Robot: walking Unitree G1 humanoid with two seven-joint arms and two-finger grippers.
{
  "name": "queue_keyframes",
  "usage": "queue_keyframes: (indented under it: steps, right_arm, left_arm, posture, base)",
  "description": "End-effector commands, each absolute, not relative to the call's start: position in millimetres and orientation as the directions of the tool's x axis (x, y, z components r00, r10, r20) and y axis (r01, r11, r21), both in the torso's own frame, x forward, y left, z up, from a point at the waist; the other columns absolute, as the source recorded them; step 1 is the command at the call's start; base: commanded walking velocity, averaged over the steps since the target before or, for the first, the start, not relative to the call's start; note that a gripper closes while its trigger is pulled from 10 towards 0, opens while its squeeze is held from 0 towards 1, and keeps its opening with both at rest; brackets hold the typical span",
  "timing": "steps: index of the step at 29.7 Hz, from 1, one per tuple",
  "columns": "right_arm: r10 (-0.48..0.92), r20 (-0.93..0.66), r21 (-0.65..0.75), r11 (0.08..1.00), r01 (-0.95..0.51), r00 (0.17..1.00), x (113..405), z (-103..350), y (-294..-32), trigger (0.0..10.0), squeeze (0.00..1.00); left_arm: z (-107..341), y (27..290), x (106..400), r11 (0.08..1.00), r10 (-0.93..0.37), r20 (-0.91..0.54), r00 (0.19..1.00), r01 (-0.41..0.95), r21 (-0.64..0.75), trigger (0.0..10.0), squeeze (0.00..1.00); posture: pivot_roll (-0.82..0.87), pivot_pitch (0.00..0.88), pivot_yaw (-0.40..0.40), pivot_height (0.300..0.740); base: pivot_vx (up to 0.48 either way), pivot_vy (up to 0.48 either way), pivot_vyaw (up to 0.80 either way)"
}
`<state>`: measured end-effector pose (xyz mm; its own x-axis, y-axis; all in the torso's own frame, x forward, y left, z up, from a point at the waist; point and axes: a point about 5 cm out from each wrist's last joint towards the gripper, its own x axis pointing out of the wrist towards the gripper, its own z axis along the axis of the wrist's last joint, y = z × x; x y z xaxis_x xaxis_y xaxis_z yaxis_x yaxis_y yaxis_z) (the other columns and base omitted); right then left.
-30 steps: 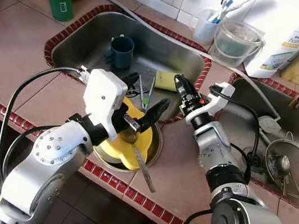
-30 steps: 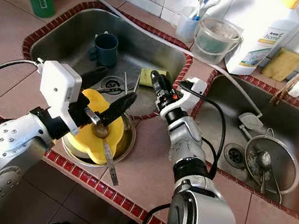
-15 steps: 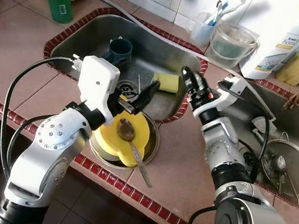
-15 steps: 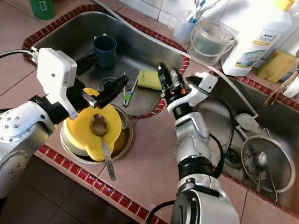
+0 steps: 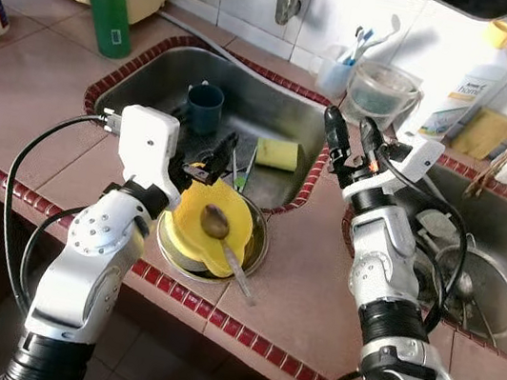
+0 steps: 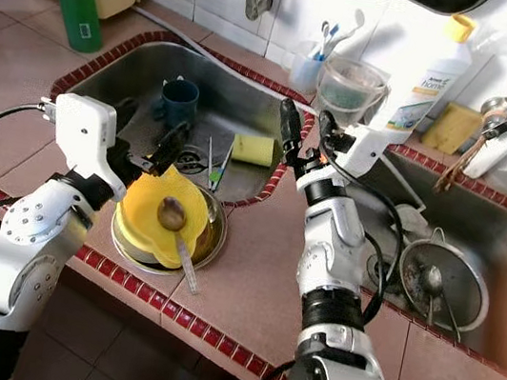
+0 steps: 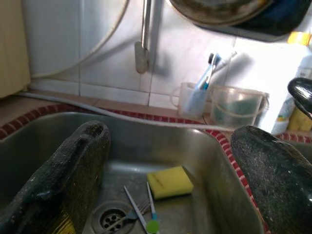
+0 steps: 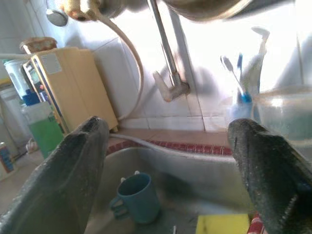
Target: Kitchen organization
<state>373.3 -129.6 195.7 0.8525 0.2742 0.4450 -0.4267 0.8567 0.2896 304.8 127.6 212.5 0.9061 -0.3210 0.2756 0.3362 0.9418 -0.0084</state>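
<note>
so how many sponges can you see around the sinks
2: one yellow sponge lies in the left sink basin; a second sponge leans on the wall behind the right sink. Others could be hidden.

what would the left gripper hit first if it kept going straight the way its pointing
Probably the tiled wall behind the sink; the yellow sponge on the sink floor lies below the left gripper's line. If its line runs lower, the sink's far wall comes first; depth is unclear.

A spoon [image 5: 223,238] lies on the yellow lid [image 5: 212,227] beside the sink [image 5: 168,90].
</note>
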Motion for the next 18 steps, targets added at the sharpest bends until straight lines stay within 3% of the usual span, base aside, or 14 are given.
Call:
queue_keyframes:
  steps: [1,2,3,8,16,18]
  right_arm:
    - [0.264,0.467,0.257,0.873,-0.415,0.844,370,201,-131,10.0,1.00]
    - [0.257,0.476,0.249,0.878,-0.409,0.841,368,203,-131,10.0,0.84]
    - [0.250,0.489,0.237,0.884,-0.403,0.836,366,205,-131,10.0,0.00]
    - [0.241,0.504,0.181,0.909,-0.375,0.829,359,206,-131,10.0,0.00]
    - [0.162,0.450,0.075,0.973,-0.218,0.878,347,188,-134,10.0,0.00]
    - [0.136,0.432,0.055,0.983,-0.176,0.892,343,181,-134,10.0,0.00]
  left_arm:
    - [219,127,307,0.941,-0.313,0.310,0.898,0.337,-0.026,10.0,0.00]
    - [220,127,308,0.941,-0.309,0.318,0.896,0.336,-0.032,10.0,0.00]
    - [220,128,309,0.940,-0.307,0.327,0.894,0.339,-0.043,10.0,0.00]
    - [210,133,312,0.950,-0.285,0.316,0.905,0.310,-0.030,10.0,0.00]
    - [187,148,310,0.979,-0.204,0.277,0.939,0.201,0.042,10.0,0.00]
    - [184,152,308,0.985,-0.166,0.287,0.944,0.171,0.006,10.0,0.00]
  posture:
    - [-0.13,0.042,-0.094,0.740]
    - [-0.13,0.038,-0.094,0.740]
    - [-0.13,0.035,-0.094,0.740]
    - [-0.13,0.023,-0.096,0.740]
    - [-0.12,0.031,-0.098,0.740]
    - [-0.12,0.028,-0.101,0.740]
  base:
    - [0.000,0.000,0.00]
    - [0.000,0.000,0.00]
    - [0.000,0.000,0.00]
    - [0.000,0.000,0.00]
    - [0.000,0.000,0.00]
    - [0.000,0.000,0.00]
